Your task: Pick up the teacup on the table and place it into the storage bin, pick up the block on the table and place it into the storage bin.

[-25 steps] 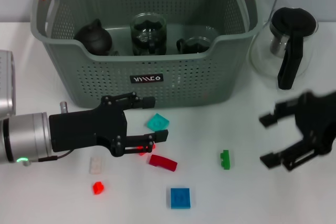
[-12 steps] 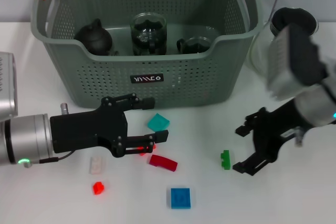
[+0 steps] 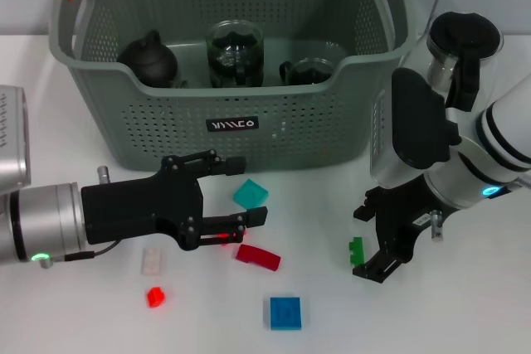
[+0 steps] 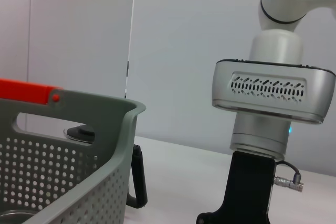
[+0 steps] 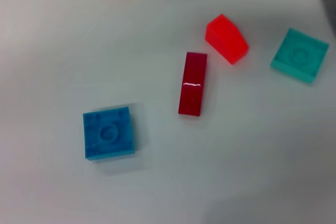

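Your right gripper has swung in, open, beside the small green plastic block on the white tabletop. Close on it next, I'd judge. Your open left gripper has stayed before the grey-green perforated storage bin.

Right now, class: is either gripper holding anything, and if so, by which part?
Nothing is held. The left gripper is open above the table near a teal block; the right gripper is open beside the green block.
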`<state>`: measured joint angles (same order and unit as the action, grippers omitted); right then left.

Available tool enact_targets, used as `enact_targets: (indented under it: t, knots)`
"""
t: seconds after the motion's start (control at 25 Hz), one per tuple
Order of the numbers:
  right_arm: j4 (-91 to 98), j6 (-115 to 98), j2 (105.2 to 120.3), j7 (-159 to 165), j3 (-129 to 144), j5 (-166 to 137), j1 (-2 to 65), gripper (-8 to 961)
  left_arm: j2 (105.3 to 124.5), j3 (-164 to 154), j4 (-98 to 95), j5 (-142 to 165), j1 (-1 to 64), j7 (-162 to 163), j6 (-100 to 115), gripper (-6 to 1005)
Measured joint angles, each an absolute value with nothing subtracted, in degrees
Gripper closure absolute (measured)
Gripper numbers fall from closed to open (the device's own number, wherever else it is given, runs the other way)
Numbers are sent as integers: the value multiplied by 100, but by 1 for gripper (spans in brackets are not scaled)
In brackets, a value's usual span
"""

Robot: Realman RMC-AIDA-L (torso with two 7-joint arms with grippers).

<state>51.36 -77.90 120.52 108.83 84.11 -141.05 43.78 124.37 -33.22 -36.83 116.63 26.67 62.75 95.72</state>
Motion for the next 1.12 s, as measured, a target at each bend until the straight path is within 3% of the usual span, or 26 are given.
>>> enact_targets:
  t: [0.32, 0.52, 0.68, 0.92, 1.12]
  knots:
    - [4941, -7651, 12066, 10889, 8463, -14097, 4444, 11, 12437, -3322, -3674, 11663, 2673, 6275, 9553, 270]
    - [4730, -7557, 12074, 10890, 8541, -14097, 4556, 185, 12436, -3322, -3671, 11663, 2682, 6276, 9553, 271]
    - [4686, -7549, 12076, 10899, 8551, -14092, 4585, 391, 12437, -3322, -3672, 11663, 2682, 6276, 9552, 272]
    - [4950, -7741, 12049, 11028, 8473, -14089, 4526, 517, 12437, -3322, -3674, 11663, 2681, 6275, 9554, 273]
    - [6443, -9148, 12021, 11386, 7995, -14083, 4188, 515, 12430, -3322, -3689, 11663, 2667, 6279, 9559, 273]
